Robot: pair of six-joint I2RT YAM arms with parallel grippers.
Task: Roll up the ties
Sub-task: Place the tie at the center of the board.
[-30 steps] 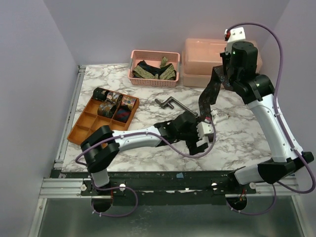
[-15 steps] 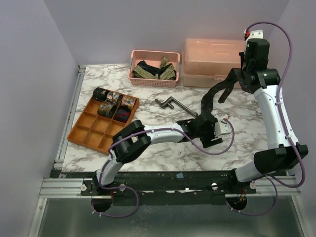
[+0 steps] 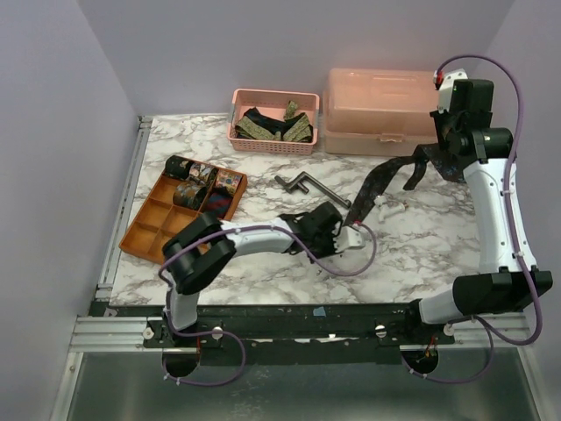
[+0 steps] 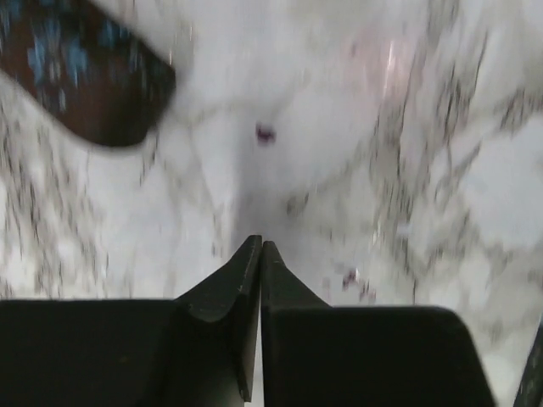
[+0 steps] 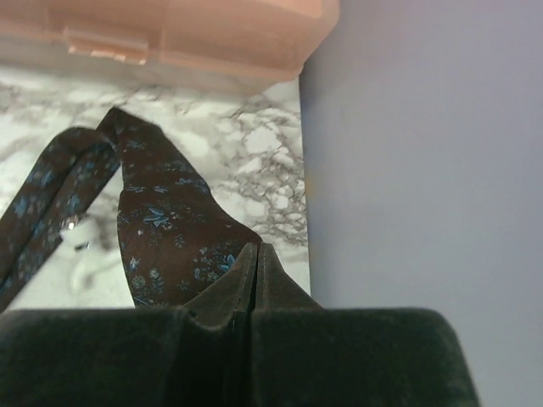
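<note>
— One tie (image 3: 386, 175), dark brown, hangs from the right jaws, pinched by one end, its tail on the desk (image 3: 421, 250).
— Left jaws?
— Closed, empty, near that tail. Laying the tie flat likely comes next.

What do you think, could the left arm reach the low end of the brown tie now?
Probably yes. The left gripper sits close beside the end of the tie, with only bare table between them in the wrist view. Its jaws are shut and empty, so it would have to open first.
</note>
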